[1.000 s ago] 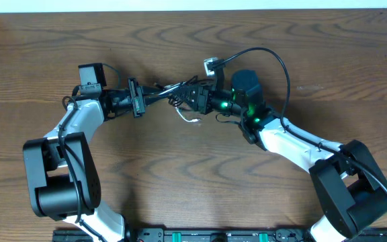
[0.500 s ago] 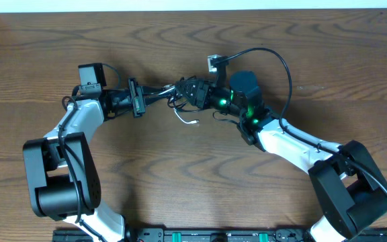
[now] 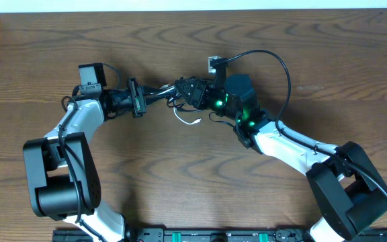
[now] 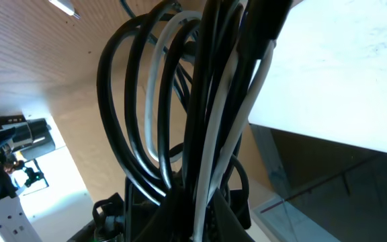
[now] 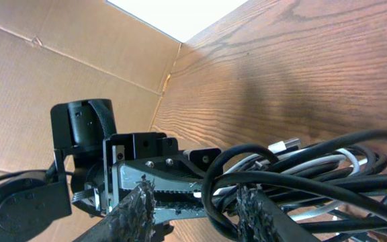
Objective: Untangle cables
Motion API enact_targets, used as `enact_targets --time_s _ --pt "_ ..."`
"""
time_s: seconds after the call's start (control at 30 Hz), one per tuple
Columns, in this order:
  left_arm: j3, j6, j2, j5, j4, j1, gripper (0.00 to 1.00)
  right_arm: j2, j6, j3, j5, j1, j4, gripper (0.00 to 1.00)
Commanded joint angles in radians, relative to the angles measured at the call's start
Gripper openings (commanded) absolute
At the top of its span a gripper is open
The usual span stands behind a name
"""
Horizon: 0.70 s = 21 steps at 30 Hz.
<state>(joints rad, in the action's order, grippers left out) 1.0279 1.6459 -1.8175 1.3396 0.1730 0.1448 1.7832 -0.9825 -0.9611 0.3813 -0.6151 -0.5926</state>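
The cables hang as one tangled bundle (image 3: 175,95) between my two grippers above the wooden table (image 3: 180,175). My left gripper (image 3: 161,92) (image 4: 200,215) is shut on the bundle: loops of black cable (image 4: 116,101) and white cable (image 4: 154,87) fan out from its jaws. My right gripper (image 3: 187,90) (image 5: 193,205) faces it from the right, fingers apart. A black cable loop (image 5: 213,178) drops into the gap beside one fingertip (image 5: 247,208), with nothing pinched. A loose white cable end (image 3: 191,120) dangles below the bundle. More black and white strands (image 5: 314,165) trail to the right.
A thick black wire (image 3: 281,67) arcs from a small plug (image 3: 212,63) over the right arm. A cardboard wall stands at the table's left side. Both arm bases (image 3: 59,181) sit at the near edge.
My right gripper has edged slightly toward the table's far side. The dangling white end swung a little to the right. The left arm held still.
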Motion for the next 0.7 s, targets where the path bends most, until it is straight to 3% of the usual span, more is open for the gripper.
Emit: enact_targets --time_s 0.0,0.67 --pt "0.003 -0.003 0.017 0.009 -0.003 0.000 0.08 -0.014 -0.072 -0.006 -0.024 -0.005 -0.002 0.36" --pt "0.003 -0.003 0.017 0.010 -0.003 0.000 0.08 -0.014 -0.071 -0.006 -0.037 -0.043 0.002 0.36"
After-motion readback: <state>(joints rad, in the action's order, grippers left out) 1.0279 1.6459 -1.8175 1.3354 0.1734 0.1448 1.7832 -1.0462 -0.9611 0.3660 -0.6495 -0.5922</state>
